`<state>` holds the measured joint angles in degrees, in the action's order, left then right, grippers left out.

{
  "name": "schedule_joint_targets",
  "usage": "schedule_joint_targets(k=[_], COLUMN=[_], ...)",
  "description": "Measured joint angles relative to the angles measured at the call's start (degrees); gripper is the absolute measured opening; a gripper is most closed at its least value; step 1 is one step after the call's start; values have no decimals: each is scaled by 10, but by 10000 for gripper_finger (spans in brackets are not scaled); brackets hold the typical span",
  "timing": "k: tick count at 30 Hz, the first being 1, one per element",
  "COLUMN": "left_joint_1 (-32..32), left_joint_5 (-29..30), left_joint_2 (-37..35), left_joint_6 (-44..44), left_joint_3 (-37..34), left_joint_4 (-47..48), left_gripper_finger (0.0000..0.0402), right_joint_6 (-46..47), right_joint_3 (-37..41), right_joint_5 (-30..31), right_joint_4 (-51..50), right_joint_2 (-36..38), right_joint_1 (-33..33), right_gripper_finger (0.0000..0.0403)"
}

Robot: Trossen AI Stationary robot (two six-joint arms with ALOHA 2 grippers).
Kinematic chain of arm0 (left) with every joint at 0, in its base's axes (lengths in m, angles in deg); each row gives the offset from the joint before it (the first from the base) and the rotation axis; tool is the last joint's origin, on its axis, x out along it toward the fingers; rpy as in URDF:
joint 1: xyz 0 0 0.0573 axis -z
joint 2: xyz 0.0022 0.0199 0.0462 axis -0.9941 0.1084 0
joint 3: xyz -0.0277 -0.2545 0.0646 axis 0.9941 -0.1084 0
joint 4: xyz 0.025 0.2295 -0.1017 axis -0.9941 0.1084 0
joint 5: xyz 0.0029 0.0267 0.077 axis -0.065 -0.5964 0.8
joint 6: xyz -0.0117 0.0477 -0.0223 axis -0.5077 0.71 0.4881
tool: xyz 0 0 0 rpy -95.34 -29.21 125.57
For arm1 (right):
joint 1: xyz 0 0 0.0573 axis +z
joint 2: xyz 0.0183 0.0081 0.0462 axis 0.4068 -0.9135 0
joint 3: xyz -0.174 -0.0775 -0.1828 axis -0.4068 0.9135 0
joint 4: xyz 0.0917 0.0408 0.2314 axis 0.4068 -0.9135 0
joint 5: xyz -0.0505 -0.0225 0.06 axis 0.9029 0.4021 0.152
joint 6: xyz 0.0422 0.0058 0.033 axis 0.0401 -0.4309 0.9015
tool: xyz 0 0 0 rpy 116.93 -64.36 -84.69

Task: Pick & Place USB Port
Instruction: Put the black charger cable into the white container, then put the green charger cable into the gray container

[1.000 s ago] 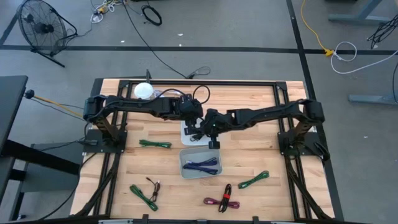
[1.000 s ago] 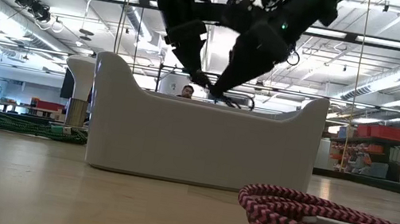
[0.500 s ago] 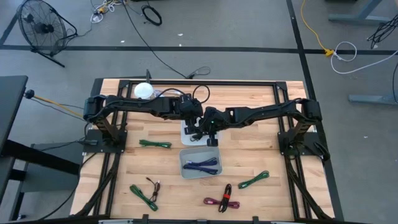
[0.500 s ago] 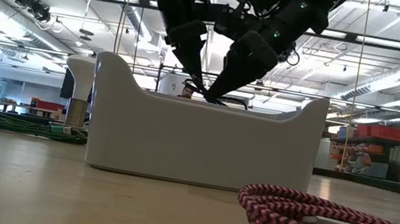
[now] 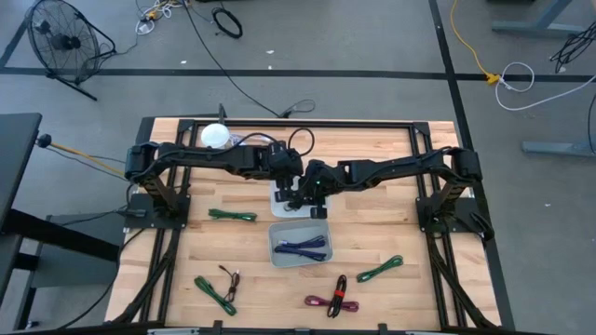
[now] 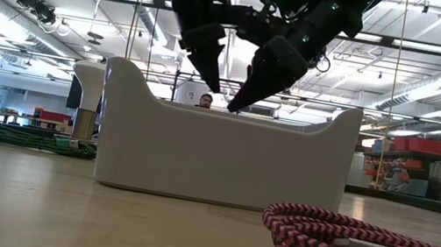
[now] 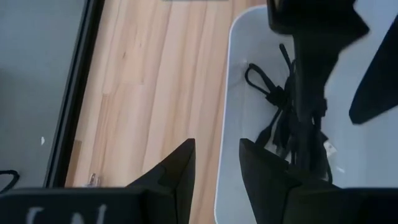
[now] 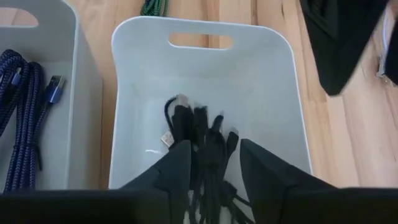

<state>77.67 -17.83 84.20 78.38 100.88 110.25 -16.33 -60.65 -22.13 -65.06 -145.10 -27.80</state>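
A white bin (image 5: 279, 210) stands at mid-table, and both arms meet over it. A black USB cable (image 8: 199, 124) lies bundled on its floor. My right gripper (image 8: 214, 165) hangs open just over the cable, which runs on under and between its fingers; I cannot tell whether they touch. My left gripper (image 7: 217, 165) is open at the bin's side, one finger outside over the wood and one inside, with the bin's wall (image 7: 224, 124) between them and no contact showing.
A grey bin (image 5: 275, 244) with blue cables (image 5: 302, 247) stands just nearer. Green cables (image 5: 233, 216) (image 5: 214, 293) (image 5: 380, 270), a magenta cable (image 5: 331, 300) and a small dark cable (image 5: 230, 275) lie loose on the near wood. A white object (image 5: 214, 136) sits at the far left.
My right gripper has opened over the white bin without moving off. The piece of black cable that stuck out beside its shut fingertips in the low view has dropped out of sight behind the near bin.
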Motion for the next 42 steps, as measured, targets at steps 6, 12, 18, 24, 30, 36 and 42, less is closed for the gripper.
schedule_joint_targets(k=[6, 12, 18, 24, 30, 36, 42], left_joint_1=[3, 22, 55, 104, 163, 217, 231], left_joint_5=[0, 0, 0, 1, 2, 34, 38], left_joint_2=[-3, -9, -9, -9, -10, -10, -10], left_joint_6=[-4, -6, -57, -150, -219, -258, -317], left_joint_3=[0, 1, 1, 0, -1, -58, -153], left_joint_4=[21, 33, 120, 262, 331, 332, 319], left_gripper_finger=[131, 131, 131, 131, 131, 131, 131], right_joint_6=[-9, -10, 31, 55, 61, 79, 106], right_joint_3=[1, 1, 1, 1, 1, 1, 1], right_joint_5=[51, 120, 123, 153, 155, 150, 150], right_joint_4=[-33, -84, -171, -222, -224, -246, -275], right_joint_2=[22, 72, 94, 95, 95, 95, 95], right_joint_1=[-2, -4, -19, -35, -42, -41, -40], right_gripper_finger=[152, 139, 129, 122, 117, 116, 116])
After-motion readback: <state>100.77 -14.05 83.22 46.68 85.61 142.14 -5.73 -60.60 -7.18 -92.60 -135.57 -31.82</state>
